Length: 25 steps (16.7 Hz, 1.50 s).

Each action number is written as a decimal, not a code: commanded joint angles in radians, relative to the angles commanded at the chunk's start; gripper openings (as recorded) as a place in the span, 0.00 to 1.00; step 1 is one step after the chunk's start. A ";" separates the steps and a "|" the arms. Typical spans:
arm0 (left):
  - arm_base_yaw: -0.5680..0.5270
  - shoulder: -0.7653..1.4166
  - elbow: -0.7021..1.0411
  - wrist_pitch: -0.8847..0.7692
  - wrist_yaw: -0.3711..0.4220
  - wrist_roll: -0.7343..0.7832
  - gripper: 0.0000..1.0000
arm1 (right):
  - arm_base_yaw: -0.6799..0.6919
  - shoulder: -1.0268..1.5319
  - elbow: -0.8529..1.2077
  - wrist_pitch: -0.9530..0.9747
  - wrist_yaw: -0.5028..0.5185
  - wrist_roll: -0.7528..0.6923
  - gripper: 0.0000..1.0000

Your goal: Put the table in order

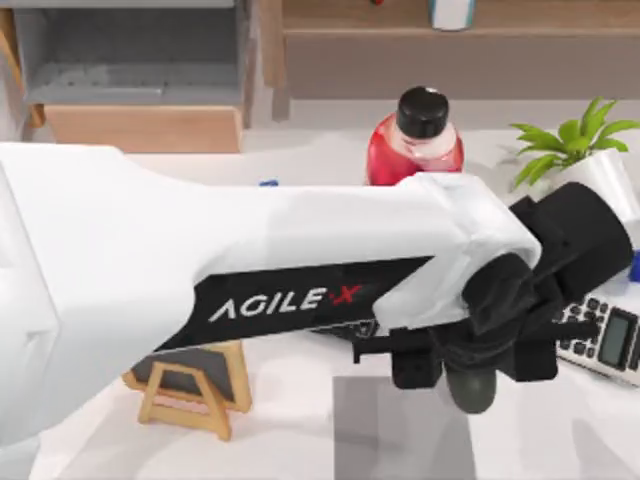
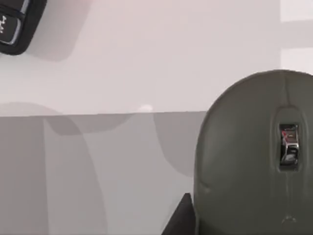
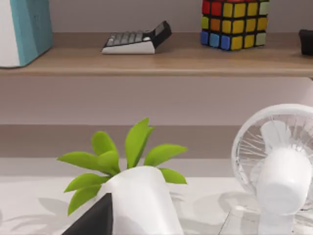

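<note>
from above, the left gripper (image 1: 470, 372) hangs over the grey mouse pad (image 1: 400, 430) on the white table (image 1: 300, 400), clamped on a grey mouse (image 1: 472, 385); setting it down looks unfinished. beyond the pad: red bottle (image 1: 413, 140), plant (image 1: 575, 145), calculator (image 1: 605, 335), small easel (image 1: 190, 385). the left wrist view puts the mouse above the pad's edge. the right wrist view faces plant, fan (image 3: 279, 166) and shelf (image 3: 146, 61); i cannot tell that gripper's state.

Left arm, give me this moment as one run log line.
left pincer: holding grey mouse | position: above grey mouse pad | right arm: facing potted plant
</note>
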 joint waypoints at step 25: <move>0.010 0.044 -0.104 -0.112 0.074 0.015 0.08 | 0.000 0.000 0.000 0.000 0.000 0.000 1.00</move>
